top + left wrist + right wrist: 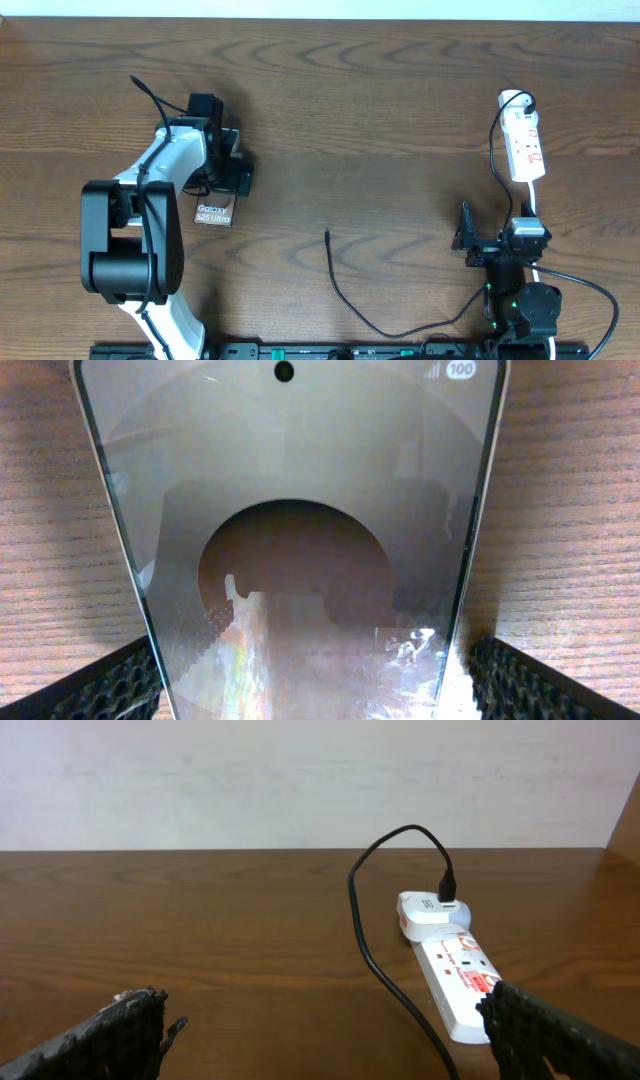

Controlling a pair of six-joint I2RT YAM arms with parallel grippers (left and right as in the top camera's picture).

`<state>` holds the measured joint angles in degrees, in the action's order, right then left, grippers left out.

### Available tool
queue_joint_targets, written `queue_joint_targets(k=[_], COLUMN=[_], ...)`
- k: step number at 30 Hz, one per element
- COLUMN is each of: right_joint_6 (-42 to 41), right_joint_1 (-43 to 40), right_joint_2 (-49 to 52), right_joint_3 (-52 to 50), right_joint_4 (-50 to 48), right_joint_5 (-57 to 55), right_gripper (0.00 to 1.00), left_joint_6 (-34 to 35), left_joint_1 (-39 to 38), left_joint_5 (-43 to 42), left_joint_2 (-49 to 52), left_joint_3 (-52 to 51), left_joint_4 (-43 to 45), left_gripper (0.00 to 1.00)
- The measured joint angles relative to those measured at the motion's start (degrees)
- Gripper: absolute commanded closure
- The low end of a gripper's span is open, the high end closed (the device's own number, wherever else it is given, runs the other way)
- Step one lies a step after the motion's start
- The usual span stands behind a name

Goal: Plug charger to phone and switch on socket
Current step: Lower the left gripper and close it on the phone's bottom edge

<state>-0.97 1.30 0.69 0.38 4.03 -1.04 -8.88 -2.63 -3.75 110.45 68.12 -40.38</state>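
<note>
The phone (pixel 213 213) lies flat on the wooden table, its brownish face with white "Galaxy S25 Ultra" text upward. My left gripper (pixel 222 180) hangs open over its far end. In the left wrist view the phone (pixel 300 510) fills the frame and my left gripper (pixel 320 685) straddles it, a thin gap on each side. The white socket (pixel 525 145) lies at the right with a white adapter plugged in. The charger (pixel 340 285) trails across the table, its plug tip (pixel 327 234) loose at mid-table. My right gripper (pixel 497 235) stands open just short of the socket (pixel 455 970), holding nothing.
The socket's white cord (pixel 533 200) runs back under my right arm. The black charger cable (pixel 372 960) loops from the adapter (pixel 430 910) down past my right gripper (pixel 320 1030). A pale wall rises behind the table's far edge.
</note>
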Motion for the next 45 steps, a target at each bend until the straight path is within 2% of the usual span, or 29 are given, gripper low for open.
queue_joint_targets(k=[4, 10, 20, 22, 30, 36, 39, 42, 45], right_joint_6=[0.0, 0.0, 0.0, 0.0, 0.0, 0.0, 0.0, 0.0, 0.0], right_joint_1=[0.0, 0.0, 0.0, 0.0, 0.0, 0.0, 0.0, 0.0, 0.0], right_joint_2=[0.0, 0.0, 0.0, 0.0, 0.0, 0.0, 0.0, 0.0, 0.0], right_joint_3=[0.0, 0.0, 0.0, 0.0, 0.0, 0.0, 0.0, 0.0, 0.0], right_joint_4=[0.0, 0.0, 0.0, 0.0, 0.0, 0.0, 0.0, 0.0, 0.0], right_joint_5=[0.0, 0.0, 0.0, 0.0, 0.0, 0.0, 0.0, 0.0, 0.0], right_gripper=[0.01, 0.01, 0.01, 0.01, 0.01, 0.01, 0.01, 0.01, 0.01], left_joint_6=[0.0, 0.0, 0.0, 0.0, -0.02, -0.13, -0.15, -0.15, -0.15], left_joint_1=[0.0, 0.0, -0.02, -0.02, -0.04, -0.04, -0.04, -0.04, -0.04], left_joint_5=[0.0, 0.0, 0.0, 0.0, 0.0, 0.02, 0.02, 0.02, 0.02], left_joint_2=[0.0, 0.0, 0.0, 0.0, -0.02, -0.11, -0.09, -0.11, -0.09], left_joint_3=[0.0, 0.0, 0.0, 0.0, 0.0, -0.02, -0.02, -0.02, -0.02], left_joint_4=[0.02, 0.02, 0.04, 0.02, 0.04, 0.02, 0.02, 0.02, 0.02], left_gripper=[0.04, 0.12, 0.14, 0.17, 0.2, 0.31, 0.43, 0.5, 0.63])
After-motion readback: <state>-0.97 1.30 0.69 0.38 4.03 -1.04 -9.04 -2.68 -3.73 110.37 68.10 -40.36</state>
